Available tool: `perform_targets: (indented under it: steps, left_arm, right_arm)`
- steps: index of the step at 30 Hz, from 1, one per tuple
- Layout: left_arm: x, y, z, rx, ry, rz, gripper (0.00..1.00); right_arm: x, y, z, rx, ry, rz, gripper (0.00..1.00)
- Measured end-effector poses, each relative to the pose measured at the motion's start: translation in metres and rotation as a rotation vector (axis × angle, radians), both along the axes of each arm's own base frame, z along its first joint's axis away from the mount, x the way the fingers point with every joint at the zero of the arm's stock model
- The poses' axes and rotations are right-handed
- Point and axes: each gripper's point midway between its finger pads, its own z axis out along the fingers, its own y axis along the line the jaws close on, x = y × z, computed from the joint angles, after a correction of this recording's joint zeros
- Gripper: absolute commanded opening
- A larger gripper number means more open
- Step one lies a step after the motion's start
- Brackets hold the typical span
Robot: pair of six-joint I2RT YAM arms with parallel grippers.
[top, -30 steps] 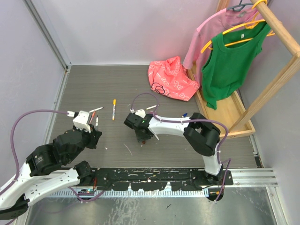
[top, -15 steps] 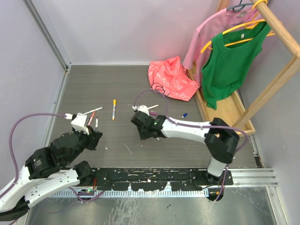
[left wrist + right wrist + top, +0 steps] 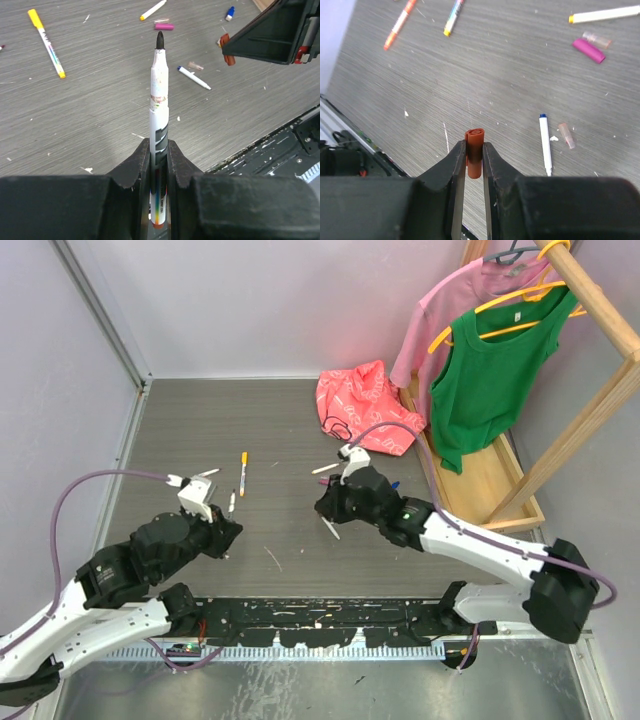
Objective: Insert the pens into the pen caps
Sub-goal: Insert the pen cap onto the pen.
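Observation:
My left gripper (image 3: 159,150) is shut on a white pen (image 3: 159,95) that points away from it, dark tip bare. My right gripper (image 3: 474,148) is shut on a dark red pen cap (image 3: 474,152), open end outward. In the top view the left gripper (image 3: 226,527) and the right gripper (image 3: 326,504) face each other above the table, a hand's width apart. In the left wrist view the held cap (image 3: 226,44) is to the right of the pen tip. On the table lie a blue-tipped pen (image 3: 545,145), a yellow pen (image 3: 46,43), an orange pen (image 3: 400,24), a purple cap (image 3: 588,50) and a blue cap (image 3: 229,13).
A white pen with a yellow end (image 3: 602,15) and a clear cap (image 3: 566,136) lie near the purple cap. A red bag (image 3: 365,410) sits at the back. A wooden clothes rack (image 3: 590,390) with a pink shirt and a green top stands on the right.
My right gripper has risen off the table and moved right with the cap; its arm has swung out to the right. My left gripper has moved right with the pen.

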Motion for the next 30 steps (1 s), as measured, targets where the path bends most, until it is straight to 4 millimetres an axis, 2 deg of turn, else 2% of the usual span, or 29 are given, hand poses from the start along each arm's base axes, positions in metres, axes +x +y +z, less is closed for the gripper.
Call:
perform_targets:
  steps: [6,16,25,30]
  left_arm:
    - [0.003,-0.022,0.001,-0.023,0.021,-0.05,0.0]
    - [0.002,-0.065,0.014,-0.116,0.01,-0.183,0.0]
    - [-0.004,-0.109,0.022,-0.183,0.029,-0.344,0.0]
    - [-0.008,-0.126,0.019,-0.198,0.056,-0.409,0.0]
  right_arm:
    - [0.001,-0.014,0.045,0.158,-0.103,-0.013,0.0]
    - [-0.006,-0.023,0.142,0.423,-0.31,-0.013,0.0]
    - [-0.01,-0.02,0.204,0.657,-0.407,-0.001,0.0]
    - [-0.015,-0.021,0.225,0.753,-0.438,0.01,0.0]
